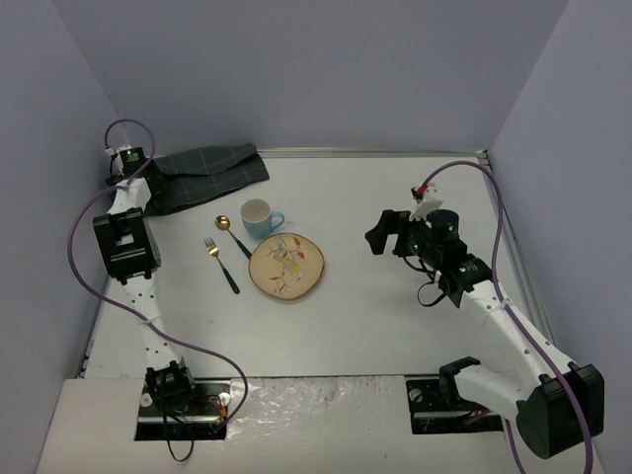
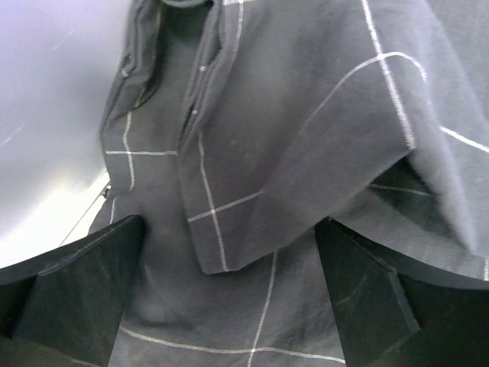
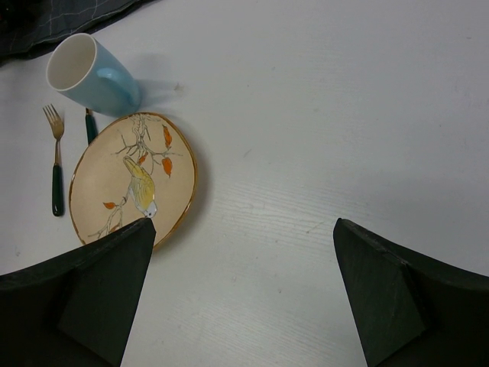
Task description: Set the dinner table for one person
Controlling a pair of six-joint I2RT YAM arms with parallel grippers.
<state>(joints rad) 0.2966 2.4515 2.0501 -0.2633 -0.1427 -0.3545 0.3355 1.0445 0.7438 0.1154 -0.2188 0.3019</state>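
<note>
dinner table (image 1: 375, 188) — large flat white top with a thin metal rim along its far and right edges. It carries every item below. The plate (image 1: 286, 267), the reference for all positions, sits near the middle, slightly left.

1. left gripper (image 2: 229, 229) — far left of the plate and beyond it, at the table's far left corner. The black fingers (image 2: 84, 290) stand wide apart, pointing down at the cloth (image 1: 207, 173), with a raised fold of fabric lying between them. Nothing is clamped. Whether the fingers touch the fabric cannot be told.

2. cloth — dark grey with thin pale check lines, crumpled. It lies left of and beyond the plate, against the far edge.

3. fork (image 1: 211, 249) — gold head, dark green handle. It lies flat just left of the plate, apart from it, tines toward the far side.

4. spoon (image 1: 224, 223) — gold bowl, dark handle. It lies beyond and left of the plate, between fork and mug (image 1: 259, 217), with the handle slanting toward the plate's rim.

5. mug — pale blue outside, white inside, upright, handle turned right. It stands just beyond the plate's far left rim.

6. plate — round and cream with a gold rim, painted with a yellow bird on a branch with orange leaves. It lies flat.

7. right gripper (image 1: 378, 235) — well right of the plate, over bare tabletop. The jaws are spread fully with nothing between them, and the fingertips face the plate.
</note>
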